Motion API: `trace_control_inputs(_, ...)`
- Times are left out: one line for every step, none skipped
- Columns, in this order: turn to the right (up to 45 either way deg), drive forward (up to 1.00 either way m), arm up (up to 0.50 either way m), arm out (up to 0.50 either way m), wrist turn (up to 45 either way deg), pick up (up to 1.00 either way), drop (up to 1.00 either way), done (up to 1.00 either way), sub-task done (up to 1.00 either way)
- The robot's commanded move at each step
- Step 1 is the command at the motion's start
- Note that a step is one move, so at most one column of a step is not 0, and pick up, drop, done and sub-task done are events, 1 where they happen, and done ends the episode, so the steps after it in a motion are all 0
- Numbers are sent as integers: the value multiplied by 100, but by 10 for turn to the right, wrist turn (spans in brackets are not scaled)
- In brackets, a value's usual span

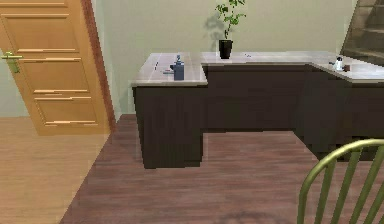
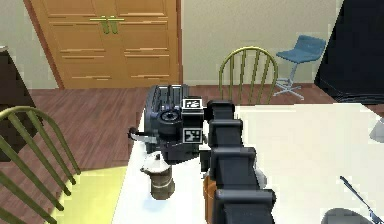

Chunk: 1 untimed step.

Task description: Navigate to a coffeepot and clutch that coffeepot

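A small brown-and-silver coffeepot [image 2: 158, 178] is seen upright on the white tabletop [image 2: 300, 140] near the dark two-finger gripper [image 2: 143, 133]; whether anything is held cannot be told, nor its fingers' set

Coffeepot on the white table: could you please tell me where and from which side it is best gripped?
Probably around the coffeepot, at its squat body below the lid knob, coming level from over the table: it stands upright by the left edge, and I cannot make out a handle.
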Motion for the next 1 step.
trace_control_inputs(0, 0, -30, 0, 0, 0, 0, 0, 0)
